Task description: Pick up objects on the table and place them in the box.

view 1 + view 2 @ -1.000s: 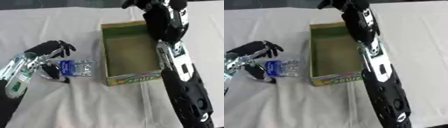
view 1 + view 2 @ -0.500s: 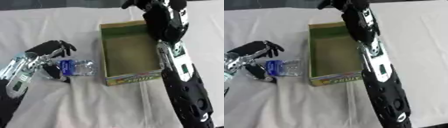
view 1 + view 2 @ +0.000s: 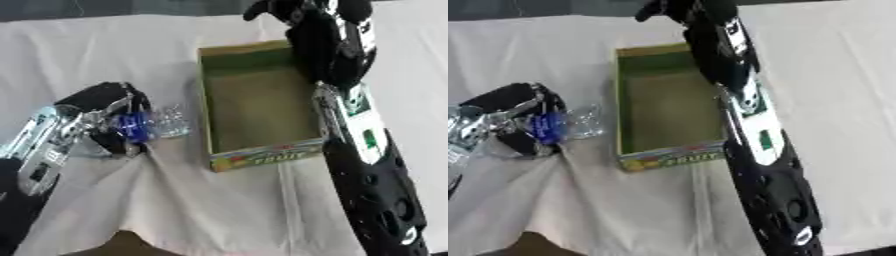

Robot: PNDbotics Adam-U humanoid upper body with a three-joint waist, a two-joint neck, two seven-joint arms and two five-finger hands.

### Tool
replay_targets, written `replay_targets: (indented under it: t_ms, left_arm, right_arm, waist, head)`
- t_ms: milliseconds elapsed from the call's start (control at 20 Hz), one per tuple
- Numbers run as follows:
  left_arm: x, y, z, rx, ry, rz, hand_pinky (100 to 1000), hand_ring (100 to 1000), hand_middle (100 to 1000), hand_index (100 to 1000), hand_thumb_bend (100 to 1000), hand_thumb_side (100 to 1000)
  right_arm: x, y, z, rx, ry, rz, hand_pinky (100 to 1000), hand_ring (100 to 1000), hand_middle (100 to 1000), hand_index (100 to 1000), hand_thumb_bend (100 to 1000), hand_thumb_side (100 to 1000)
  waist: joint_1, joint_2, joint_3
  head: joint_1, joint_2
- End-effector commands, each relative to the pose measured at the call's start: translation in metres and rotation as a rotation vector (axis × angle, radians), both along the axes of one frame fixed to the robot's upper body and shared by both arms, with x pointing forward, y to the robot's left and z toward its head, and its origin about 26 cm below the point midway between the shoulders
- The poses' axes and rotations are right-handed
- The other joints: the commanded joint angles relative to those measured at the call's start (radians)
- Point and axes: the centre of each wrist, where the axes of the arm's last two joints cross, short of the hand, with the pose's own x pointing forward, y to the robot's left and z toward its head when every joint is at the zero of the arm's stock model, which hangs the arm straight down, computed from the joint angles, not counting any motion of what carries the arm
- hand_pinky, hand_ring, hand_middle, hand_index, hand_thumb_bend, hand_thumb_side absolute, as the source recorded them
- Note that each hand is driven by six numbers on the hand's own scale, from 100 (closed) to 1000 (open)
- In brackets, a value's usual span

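Note:
A clear plastic bottle with a blue label (image 3: 150, 123) lies on the white cloth just left of the box, and my left hand (image 3: 103, 111) has its fingers curled round its labelled end. The open cardboard box (image 3: 256, 106) has a green inside and nothing shows in it. My right arm stretches up along the box's right side; its hand (image 3: 282, 8) hangs beyond the box's far right corner with fingers open and nothing in them.
A white cloth (image 3: 219, 205) covers the table and is rucked into folds near the bottle. Its front edge lifts at the bottom left, showing a brown surface (image 3: 131, 245). My right forearm (image 3: 359, 130) overhangs the box's right wall.
My left hand has closed round the bottle's labelled end. The cloth has rucked up at the bottom left. The right arm has stayed put.

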Motion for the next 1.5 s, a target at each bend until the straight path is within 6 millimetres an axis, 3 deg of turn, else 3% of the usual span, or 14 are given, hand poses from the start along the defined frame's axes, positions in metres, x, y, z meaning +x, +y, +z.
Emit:
replay_targets:
  t_ms: [50,600,750,1050,1100,1150,1500]
  left_arm:
    - [0.002,0.003,0.006,0.010,-0.027,0.009,100,278,297,357,212,100]
    - [0.004,0.015,0.025,0.042,-0.112,0.027,100,233,233,305,226,100]
    - [0.004,0.020,0.035,0.052,-0.141,0.041,100,188,194,269,222,100]
    - [0.003,0.034,0.064,0.083,-0.206,0.071,100,187,175,271,234,100]
    - [0.003,0.037,0.070,0.091,-0.220,0.079,100,186,176,270,565,100]
    - [0.003,0.040,0.075,0.097,-0.230,0.085,100,192,171,275,239,100]
    - [0.003,0.055,0.104,0.151,-0.264,0.106,100,211,162,289,255,100]
  right_arm:
    - [-0.003,0.003,0.008,0.010,-0.026,0.013,619,822,870,948,407,1000]
    - [-0.003,0.003,0.005,0.010,-0.017,0.012,620,823,870,948,406,1000]
    - [-0.003,0.003,0.004,0.011,-0.013,0.012,620,823,869,947,406,1000]
    - [-0.003,0.002,0.002,0.012,-0.002,0.008,620,823,869,947,407,1000]
    - [-0.003,0.002,0.001,0.011,0.000,0.007,619,823,869,947,390,1000]
    - [-0.003,0.002,0.001,0.011,0.003,0.006,619,823,869,946,407,1000]
    - [-0.002,0.002,-0.004,0.004,0.017,0.006,620,823,869,947,407,1000]
  waist:
    - [0.000,-0.011,0.000]
    - [0.002,-0.019,-0.002]
    - [0.003,-0.024,-0.001]
    - [0.006,-0.035,0.004]
    - [0.007,-0.036,0.005]
    - [0.008,-0.039,0.007]
    - [0.015,-0.052,0.016]
  head:
    - [0.005,-0.003]
    - [0.001,-0.003]
    - [-0.003,-0.003]
    - [-0.012,-0.003]
    - [-0.014,-0.003]
    - [-0.016,-0.003]
    - [-0.027,-0.003]
